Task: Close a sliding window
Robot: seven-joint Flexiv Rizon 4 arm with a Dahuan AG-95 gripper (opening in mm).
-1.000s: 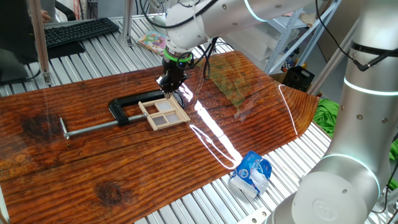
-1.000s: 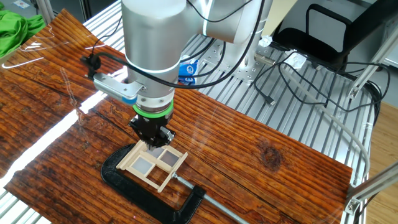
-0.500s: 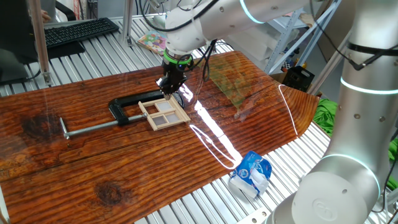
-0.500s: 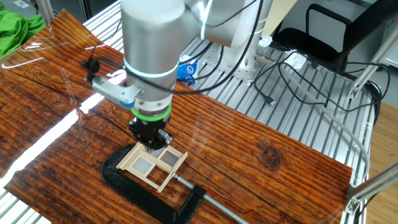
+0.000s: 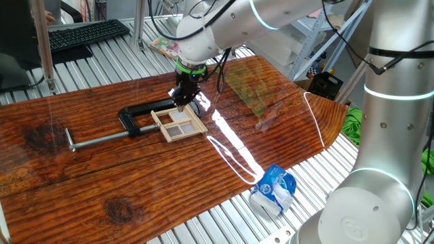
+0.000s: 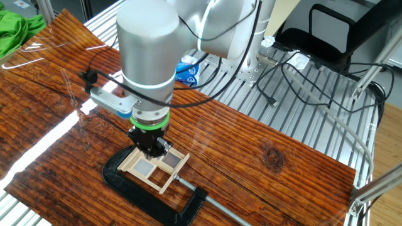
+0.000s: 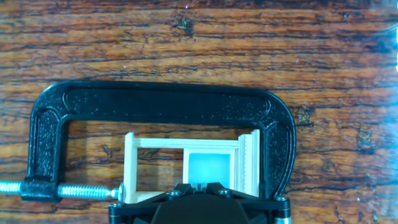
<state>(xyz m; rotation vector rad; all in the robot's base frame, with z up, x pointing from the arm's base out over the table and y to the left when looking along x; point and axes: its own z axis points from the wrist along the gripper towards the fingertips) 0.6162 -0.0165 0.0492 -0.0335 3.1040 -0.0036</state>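
Observation:
The sliding window [image 5: 180, 124] is a small pale wood frame with panes, lying flat on the dark wooden table [image 5: 102, 176]. It sits inside a black C-clamp [image 5: 137, 114] with a long silver rod. My gripper [image 5: 181, 102] points straight down over the window's far edge and is still a little above it. In the other fixed view the gripper [image 6: 149, 151] hovers over the window [image 6: 155, 167] beside the clamp [image 6: 146, 196]. In the hand view the fingers of the gripper [image 7: 198, 185] are together over a bluish pane of the window [image 7: 185, 163], with the clamp [image 7: 161, 103] arching around it.
A crumpled blue and white bag [image 5: 274, 189] lies off the table's near edge, also in the other fixed view [image 6: 186, 69]. A keyboard [image 5: 85, 34] is at the back left. Green cloth [image 5: 355, 127] lies at the right. Cables run over the metal bench [image 6: 295, 81].
My gripper has shifted a little sideways along the window's edge and slightly lower. The window frame and clamp have stayed in place.

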